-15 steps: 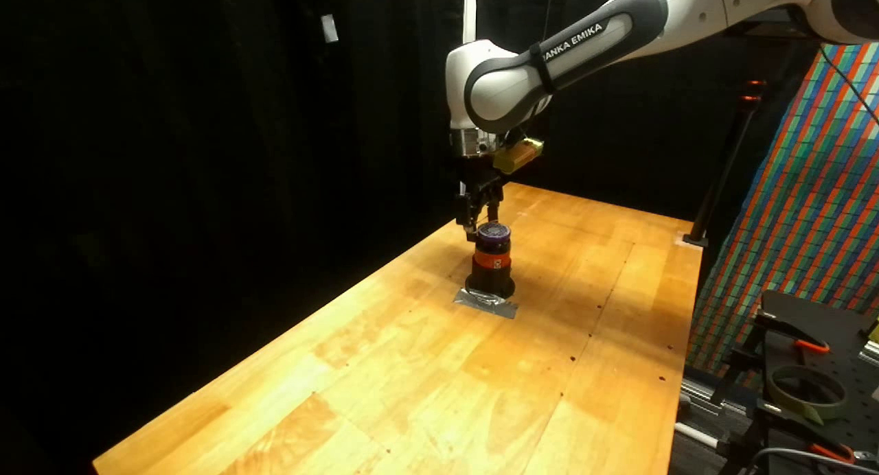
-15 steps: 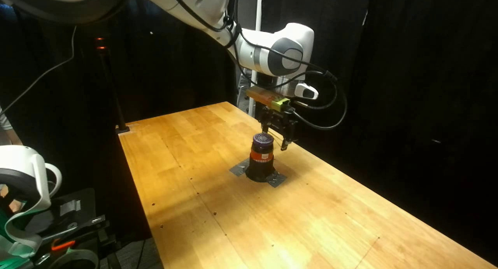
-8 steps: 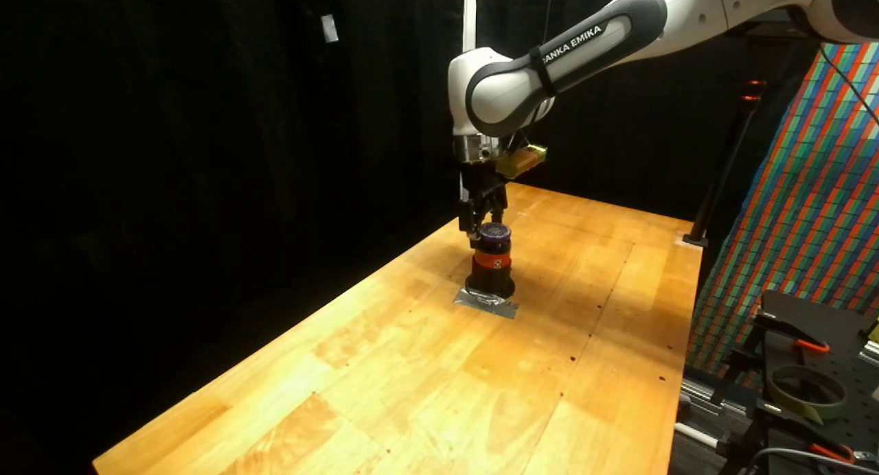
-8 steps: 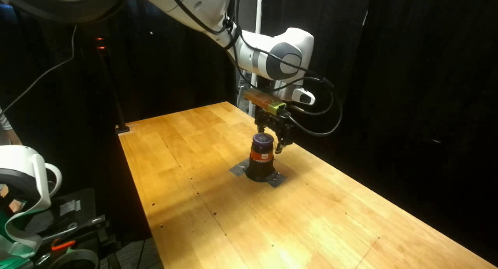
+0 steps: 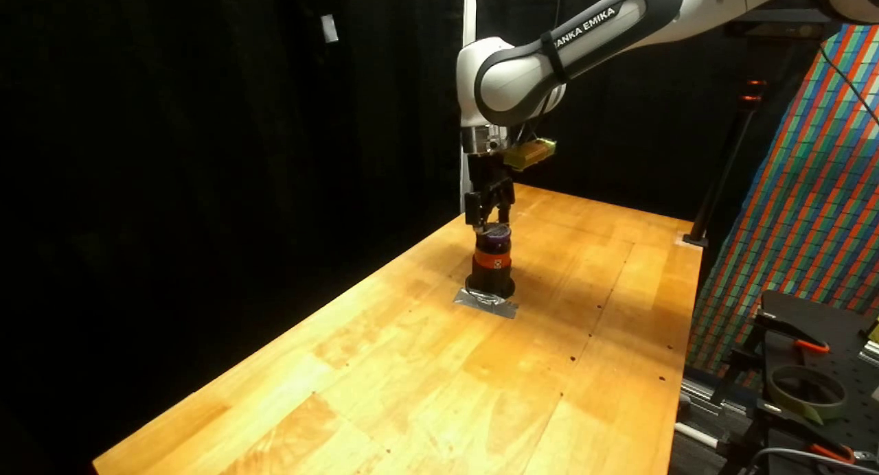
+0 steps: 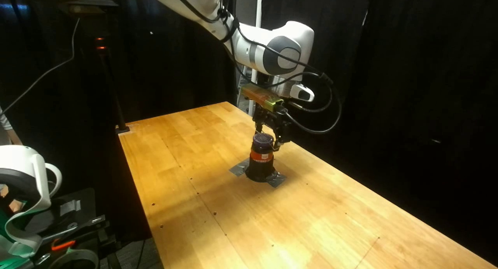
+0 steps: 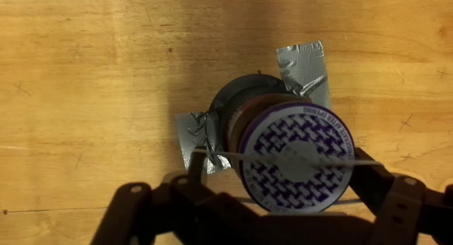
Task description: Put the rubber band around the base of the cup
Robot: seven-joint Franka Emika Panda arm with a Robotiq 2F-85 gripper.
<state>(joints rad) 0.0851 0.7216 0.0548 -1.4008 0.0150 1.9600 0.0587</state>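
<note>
An exterior view crops the worktop (image 6: 330, 206) at its near edge; between its long edges, the cup (image 6: 259, 169) has an illegible label, the rubber band (image 7: 229, 154) blurred.

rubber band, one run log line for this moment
jaws: open | rubber band: stretched between them, crossing over purple lid, contact unclear | jar: upright, black base taped down | status: band not yet around base

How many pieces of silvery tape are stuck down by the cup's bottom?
2. In the wrist view, one tape piece is at the picture's left beside the cup, the other piece at upper right. The cup may hide more.
</note>
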